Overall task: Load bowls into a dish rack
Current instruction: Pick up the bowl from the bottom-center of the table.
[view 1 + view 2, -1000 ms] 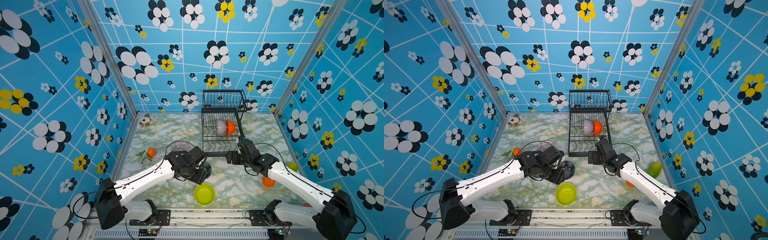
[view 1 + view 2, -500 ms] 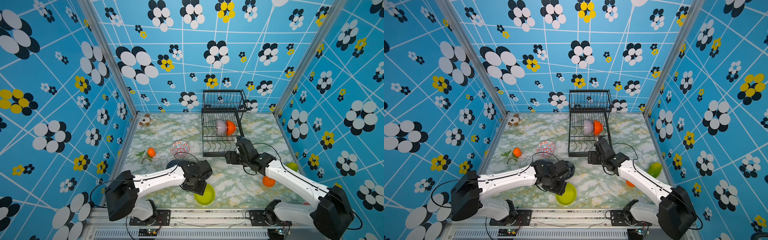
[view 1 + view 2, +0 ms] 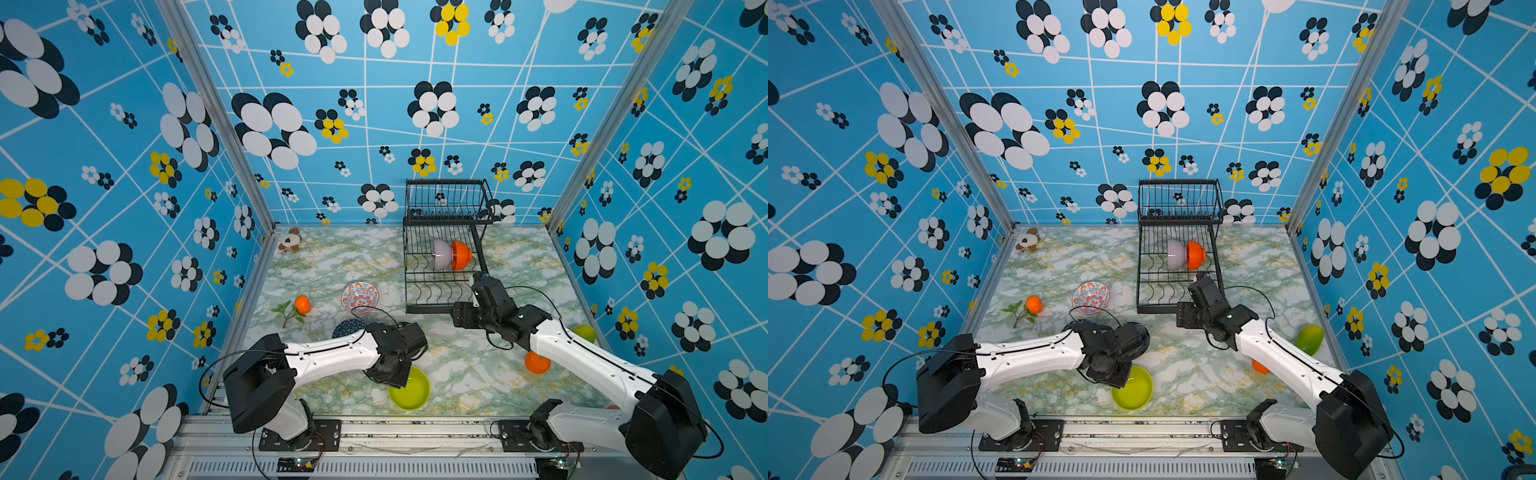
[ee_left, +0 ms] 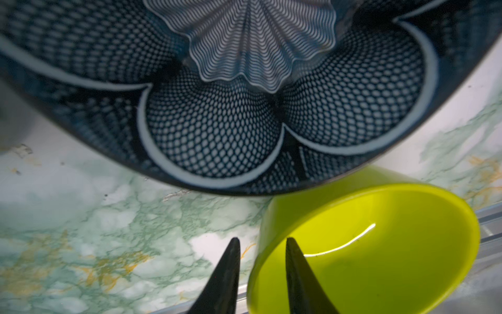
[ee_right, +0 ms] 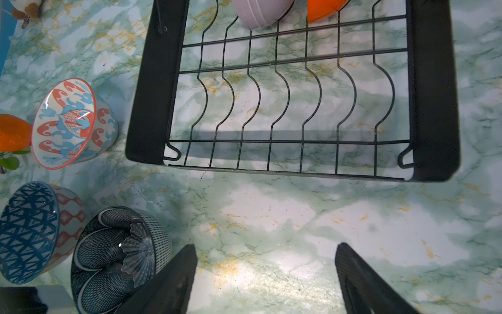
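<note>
The left gripper (image 4: 262,240) stands astride the left rim of the lime-green bowl (image 4: 380,244), one finger inside and one outside. Its jaws are a narrow gap apart and not visibly biting. The bowl sits on the table (image 3: 457,374) at its near edge, well apart from the dish rack (image 3: 428,309) at the back, near the middle, where the lilac bowl (image 3: 441,253) and orange bowl (image 3: 461,254) stand. A pinch on one thin wall may let the bowl pivot or slip once raised. The black flower bowl (image 4: 217,122), just beside the wrist, could be knocked. The right gripper (image 5: 266,246), jaws wide and empty, hovers at the rack's near edge, across the likely carry path.
</note>
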Action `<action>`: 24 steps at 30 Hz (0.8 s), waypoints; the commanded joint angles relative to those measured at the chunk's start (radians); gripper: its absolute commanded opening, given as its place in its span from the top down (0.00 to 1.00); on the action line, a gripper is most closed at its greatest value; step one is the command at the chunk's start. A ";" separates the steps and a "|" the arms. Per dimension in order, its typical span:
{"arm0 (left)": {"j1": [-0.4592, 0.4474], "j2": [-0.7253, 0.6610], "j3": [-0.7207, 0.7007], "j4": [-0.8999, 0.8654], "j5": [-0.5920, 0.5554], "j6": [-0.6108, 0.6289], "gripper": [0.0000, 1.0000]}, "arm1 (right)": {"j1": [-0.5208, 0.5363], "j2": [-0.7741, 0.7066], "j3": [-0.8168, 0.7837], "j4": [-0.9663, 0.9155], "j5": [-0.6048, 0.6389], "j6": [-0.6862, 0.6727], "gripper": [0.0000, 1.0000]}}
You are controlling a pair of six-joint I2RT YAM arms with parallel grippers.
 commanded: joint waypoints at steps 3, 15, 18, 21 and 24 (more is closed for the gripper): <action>-0.007 0.011 -0.005 -0.013 -0.022 -0.013 0.78 | -0.007 0.001 0.018 0.006 -0.010 -0.002 0.18; -0.023 0.031 0.010 -0.024 -0.024 -0.009 0.90 | -0.008 -0.001 0.019 -0.008 -0.004 -0.015 0.18; -0.032 0.042 0.026 -0.036 -0.030 -0.004 0.96 | -0.008 -0.002 0.022 -0.012 -0.001 -0.018 0.19; -0.045 0.049 0.041 -0.043 -0.034 -0.004 1.00 | -0.008 -0.005 0.021 -0.012 0.002 -0.017 0.19; -0.062 0.049 0.062 -0.054 -0.036 -0.004 1.00 | -0.009 -0.009 0.023 -0.015 0.004 -0.021 0.19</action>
